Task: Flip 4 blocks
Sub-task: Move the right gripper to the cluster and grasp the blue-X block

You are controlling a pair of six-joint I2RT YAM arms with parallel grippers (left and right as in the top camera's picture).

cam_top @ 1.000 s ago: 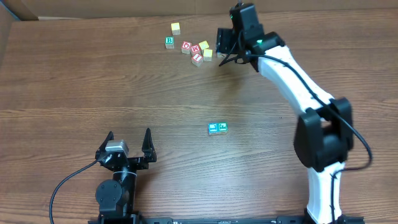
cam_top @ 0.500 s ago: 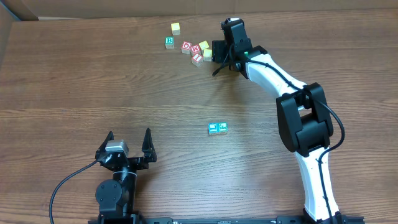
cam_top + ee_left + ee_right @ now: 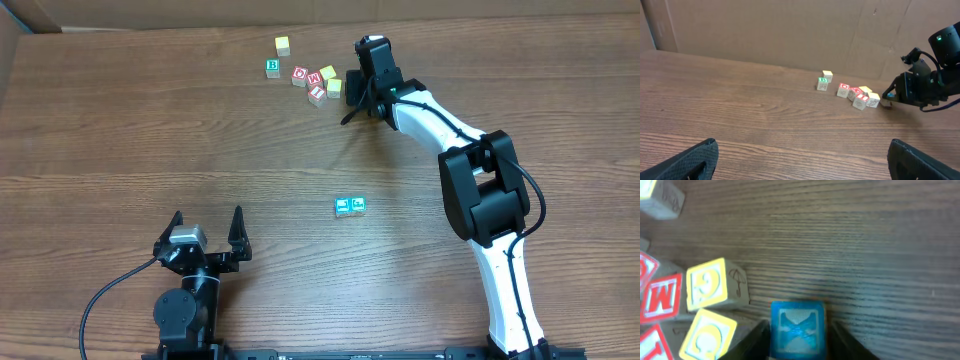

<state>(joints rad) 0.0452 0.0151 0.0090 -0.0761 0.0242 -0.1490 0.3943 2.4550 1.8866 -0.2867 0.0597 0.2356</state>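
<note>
In the right wrist view a blue-framed X block (image 3: 797, 327) sits between the dark fingers (image 3: 756, 336) of my right gripper (image 3: 797, 342), which are closing but do not yet press on its sides. Overhead, that gripper (image 3: 352, 82) is at the right end of a block cluster (image 3: 316, 78) at the far side of the table, and its body hides the X block. Two teal-faced blocks (image 3: 350, 206) lie side by side mid-table. My left gripper (image 3: 208, 236) stands open near the front edge, far from all blocks, with nothing between its fingertips (image 3: 692, 157).
Beside the X block are two yellow-framed blocks (image 3: 707, 285) and a red M block (image 3: 662, 297). Farther left overhead lie a green B block (image 3: 272, 68) and a lone yellow block (image 3: 283, 45). A cardboard wall (image 3: 790, 30) backs the table.
The right arm swung left and down to the right end of the cluster, and its jaws narrowed around the blue X block. The left arm has not moved.
</note>
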